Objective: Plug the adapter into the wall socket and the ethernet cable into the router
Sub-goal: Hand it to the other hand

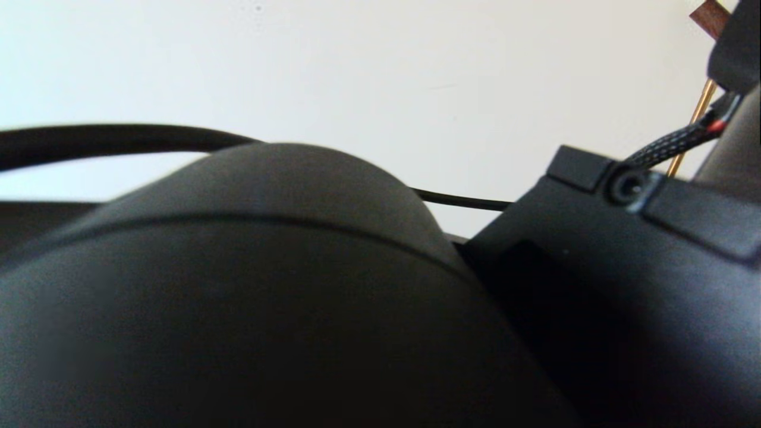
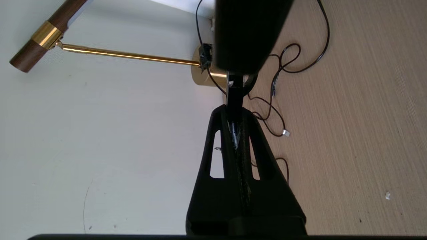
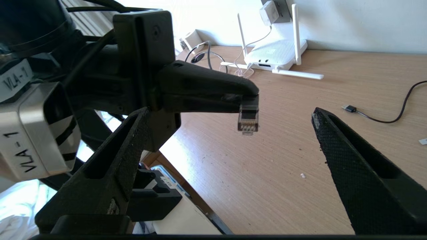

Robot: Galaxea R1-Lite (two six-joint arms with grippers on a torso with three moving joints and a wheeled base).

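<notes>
Now, glossy black ethernet cable's plug end (image 3: 248, 119), clear-tipped with gold contacts, hangs pinched in your left gripper (image 3: 245, 96), jaws clamped together on it, between right gripper's (image 3: 230, 140) wide-apart textured black fingers (image 3: 337, 146). Beyond plug: flat white rounded plastic router (image 3: 277, 53) with thin stick antennas, dark front ports unfilled, well apart. Small white rounded adapter (image 3: 269, 12) already seated on grey wall socket plate (image 3: 283, 10) above router. Remaining for you: cable into router. Wood-grain tabletop (image 3: 267, 160) matte; thin black cord (image 3: 383, 116) beside right finger.
</notes>
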